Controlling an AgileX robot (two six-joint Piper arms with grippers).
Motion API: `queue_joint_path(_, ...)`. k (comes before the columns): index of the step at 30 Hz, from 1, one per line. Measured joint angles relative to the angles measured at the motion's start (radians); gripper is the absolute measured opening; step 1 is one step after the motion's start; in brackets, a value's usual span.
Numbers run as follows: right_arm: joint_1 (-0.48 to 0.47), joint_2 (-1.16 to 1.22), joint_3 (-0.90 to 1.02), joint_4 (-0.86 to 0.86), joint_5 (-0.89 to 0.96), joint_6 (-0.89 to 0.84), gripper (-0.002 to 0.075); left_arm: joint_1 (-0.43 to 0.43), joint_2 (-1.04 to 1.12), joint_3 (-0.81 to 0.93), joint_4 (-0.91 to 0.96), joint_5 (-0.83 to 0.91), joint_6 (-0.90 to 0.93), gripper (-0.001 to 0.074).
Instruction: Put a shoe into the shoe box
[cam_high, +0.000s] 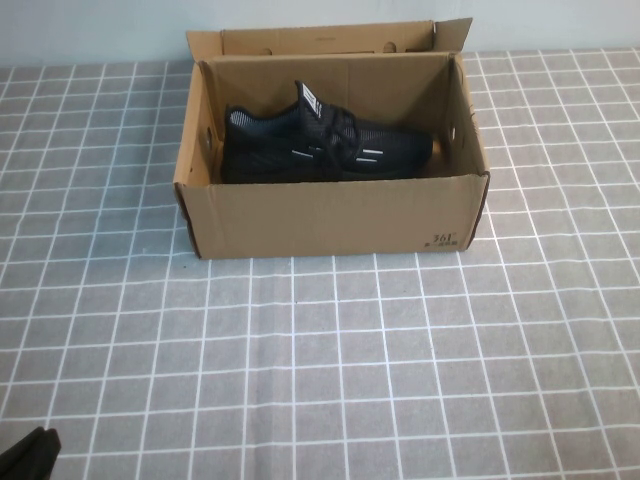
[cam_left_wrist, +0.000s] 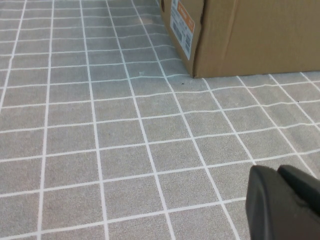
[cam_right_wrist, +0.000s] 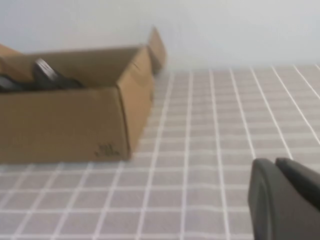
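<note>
A grey cloth with a white grid (cam_high: 320, 380) covered the table, and a plain pale wall (cam_high: 100, 30) rose behind the rectangular brown corrugated cardboard shoe box (cam_high: 330, 215), whose flap lid stood open at the back. The left gripper (cam_left_wrist: 282, 207) sat clenched on nothing, low over the cloth well in front of the box's left corner, and the right gripper (cam_right_wrist: 285, 200) was likewise clenched and empty, off the box's front right corner. Inside the box lay the black mesh lace-up sneaker with white dash marks (cam_high: 325, 145), upright on its sole, its long axis running along the box's length, heel toward the left wall and toe toward the right.
</note>
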Motion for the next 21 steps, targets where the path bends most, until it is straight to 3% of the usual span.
queue_joint_path(5,-0.050,0.000,0.015,-0.002,0.074,-0.005,-0.0016,0.000,0.000,0.000,0.000,0.002,0.000,-0.0001)
queue_joint_path(21,-0.050,0.000,0.057,-0.022,0.161,-0.028,-0.0016,0.000,0.000,0.000,0.000,0.002,0.000,-0.0001)
